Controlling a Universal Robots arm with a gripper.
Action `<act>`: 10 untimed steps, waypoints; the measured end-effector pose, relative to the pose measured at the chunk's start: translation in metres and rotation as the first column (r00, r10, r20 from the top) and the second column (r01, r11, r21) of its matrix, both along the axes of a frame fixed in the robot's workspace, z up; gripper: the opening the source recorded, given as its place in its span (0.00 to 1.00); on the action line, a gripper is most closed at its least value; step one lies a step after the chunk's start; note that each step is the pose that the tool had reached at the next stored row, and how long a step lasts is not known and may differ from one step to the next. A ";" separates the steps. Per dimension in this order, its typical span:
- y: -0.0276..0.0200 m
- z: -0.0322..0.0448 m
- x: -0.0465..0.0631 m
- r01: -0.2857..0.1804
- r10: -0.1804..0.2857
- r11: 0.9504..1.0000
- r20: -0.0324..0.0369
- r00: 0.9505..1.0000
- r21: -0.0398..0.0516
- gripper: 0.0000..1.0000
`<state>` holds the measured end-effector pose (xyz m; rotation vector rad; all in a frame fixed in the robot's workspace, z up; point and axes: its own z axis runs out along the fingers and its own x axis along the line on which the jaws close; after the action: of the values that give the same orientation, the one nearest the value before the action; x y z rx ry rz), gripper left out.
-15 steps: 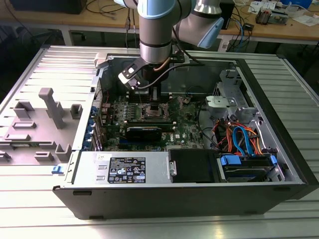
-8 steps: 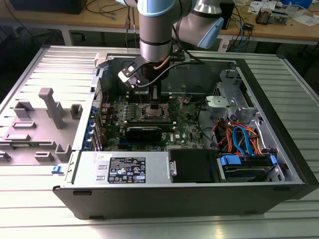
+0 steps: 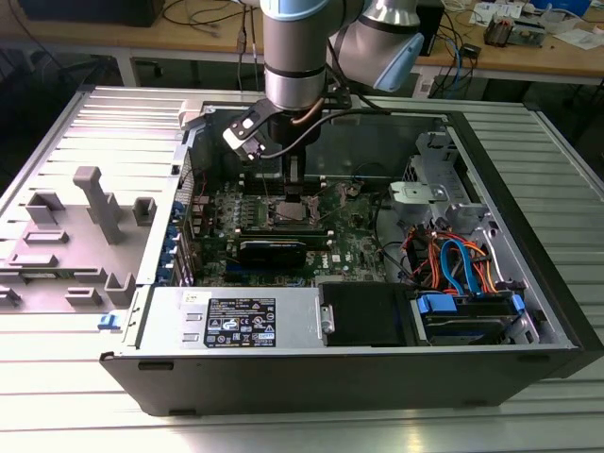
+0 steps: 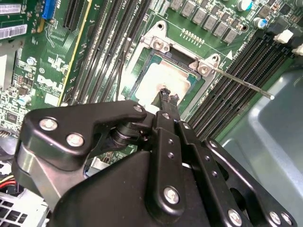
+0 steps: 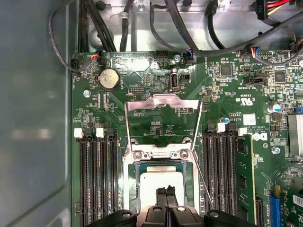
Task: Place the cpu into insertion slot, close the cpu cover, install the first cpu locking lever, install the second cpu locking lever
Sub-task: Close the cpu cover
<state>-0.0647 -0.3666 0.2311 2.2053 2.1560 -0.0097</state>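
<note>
The arm reaches down into an open computer case [image 3: 396, 373] that lies on its side on a grey ribbed surface [image 3: 57, 396]. The hand [image 3: 291, 185] is low over the green board, right above the insertion slot [image 5: 137, 182].

In both wrist views the cpu [image 5: 152, 185] lies flat inside the slot, with its dull silver top up. The two fingers [image 5: 162, 193] of the hand [image 4: 166, 100] are pressed together with nothing between them, and their tips are on the top of the cpu [image 4: 163, 78] or just over it; I cannot tell which.

The cpu cover [image 5: 163, 100] is not closed; it stands raised at one side of the slot. One thin locking lever [image 4: 246, 83] points away from the slot over the black memory slots [image 4: 236, 71].
</note>
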 end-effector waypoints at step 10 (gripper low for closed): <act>0.0000 0.0103 0.000 0.000 0.000 1.000 0.000 1.000 0.000 0.11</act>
<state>-0.0644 -0.3666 0.2414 2.2053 2.1560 -0.0095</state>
